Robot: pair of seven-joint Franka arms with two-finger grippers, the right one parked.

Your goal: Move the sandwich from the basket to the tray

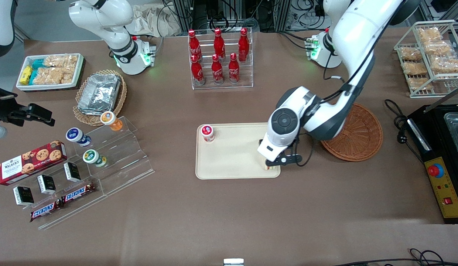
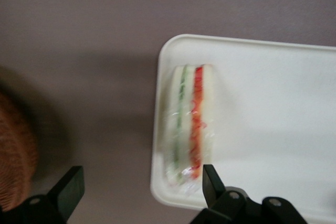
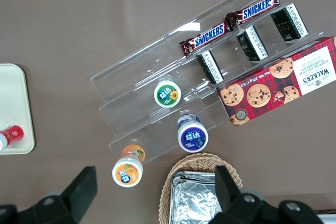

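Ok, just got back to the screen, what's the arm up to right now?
The left arm's pincer is over the tray, at its end toward the basket. The sandwich is already out of the basket and lying on the tray near that edge, with its red and green filling showing. The pincer is open, its fingers wide apart and not gripping the sandwich. A small red-lidded cup also sits on the tray, at its end toward the parked arm.

Clear acrylic step stand (image 3: pixel 157 85) on the brown table (image 3: pixel 79 30), with two Snickers bars (image 3: pixel 231 22) and small black boxes (image 3: pixel 251 43) on it — three round-lidded cups (image 3: pixel 167 94) nearby. Beside it, a red cookie box (image 3: pixel 278 85). Foil containers (image 3: pixel 202 203) in a tan wicker basket (image 3: pixel 202 162). Corner of the tray (image 3: pixel 13 108) with a red-lidded cup (image 3: pixel 8 135).
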